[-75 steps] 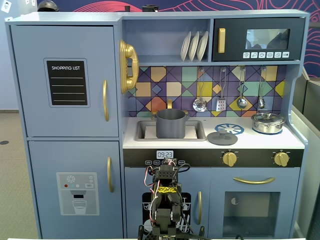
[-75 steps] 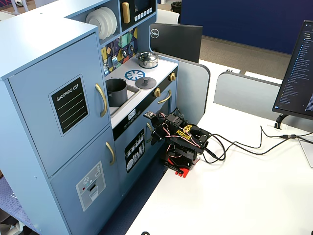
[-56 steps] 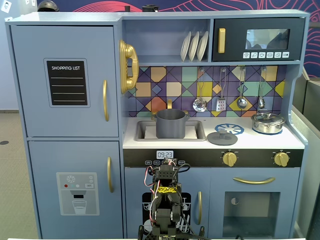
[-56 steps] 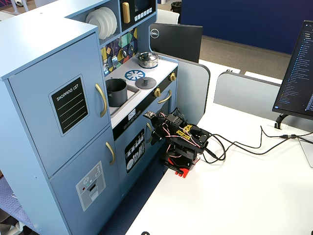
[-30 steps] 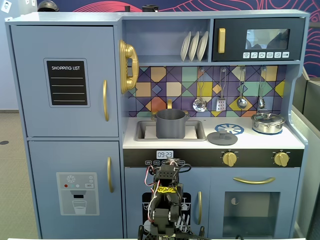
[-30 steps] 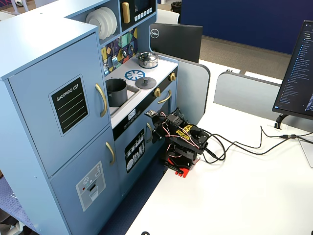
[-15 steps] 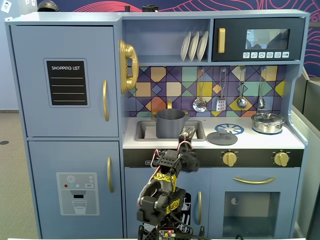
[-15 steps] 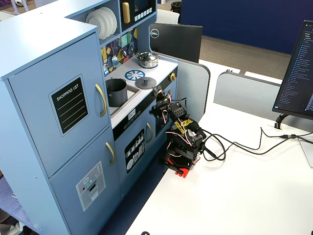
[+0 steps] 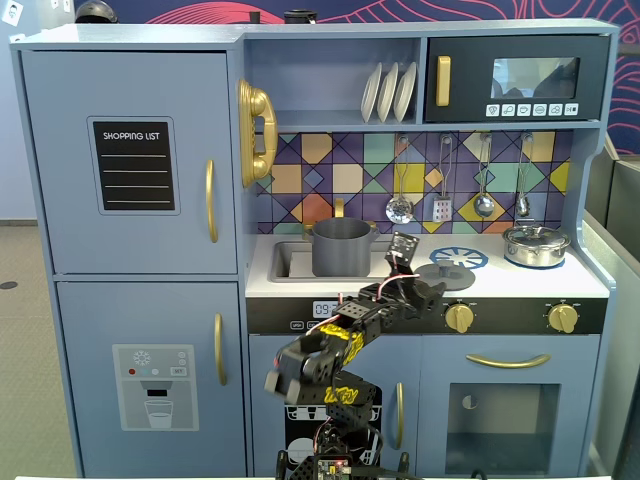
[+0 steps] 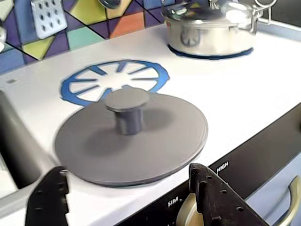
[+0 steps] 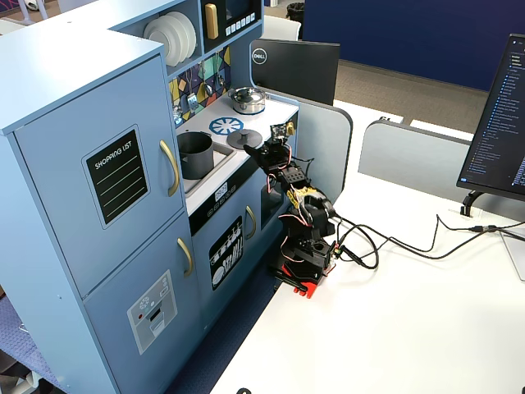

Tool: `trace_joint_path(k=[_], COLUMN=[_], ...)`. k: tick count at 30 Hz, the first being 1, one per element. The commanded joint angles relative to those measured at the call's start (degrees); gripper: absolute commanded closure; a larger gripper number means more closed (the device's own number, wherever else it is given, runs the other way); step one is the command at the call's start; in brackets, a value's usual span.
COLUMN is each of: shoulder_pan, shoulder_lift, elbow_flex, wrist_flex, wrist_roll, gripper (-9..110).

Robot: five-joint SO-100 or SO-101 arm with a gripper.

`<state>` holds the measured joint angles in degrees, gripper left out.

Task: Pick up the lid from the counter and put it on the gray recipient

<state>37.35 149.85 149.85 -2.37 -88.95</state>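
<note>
The lid (image 10: 131,136) lies flat on the desk (image 10: 254,94) close to its front edge, overlapping the near rim of the blue burner ring (image 10: 113,80), its small knob (image 10: 127,110) pointing up. The tool (image 10: 127,197) hangs just in front of it, released, with its two fingers (image 10: 209,193) spread wide and nothing between them; in the wrist view they bracket the lid's near rim without touching it.

The main risk, as I judge it, is the grip. The lid is thin and flat, so a closure on its rim could slide it back over the ring or tip it off the front edge. The knob is the better target, but it is narrow and a slightly off-centre pinch may slip.

The gray recipient (image 9: 341,247) stands in the sink toward the desk's left end in a fixed view. A lid carried tilted could catch its rim or land crooked. The steel pot (image 10: 211,28) near the back right corner looks safely clear.
</note>
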Motion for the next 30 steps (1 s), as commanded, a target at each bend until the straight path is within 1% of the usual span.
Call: trace_joint_path(k=[1,12,30], shoulder_pan=[-0.44,-1.76,-2.2], shoulder_lift=[-8.79,-25.75,-38.41], elbow_flex=[-6.94,-18.11,-28.74], wrist_flex=[-6.5,-13.71,-15.47], wrist_roll=[-1.49,-2.55,-1.23], gripper=[72,74,79])
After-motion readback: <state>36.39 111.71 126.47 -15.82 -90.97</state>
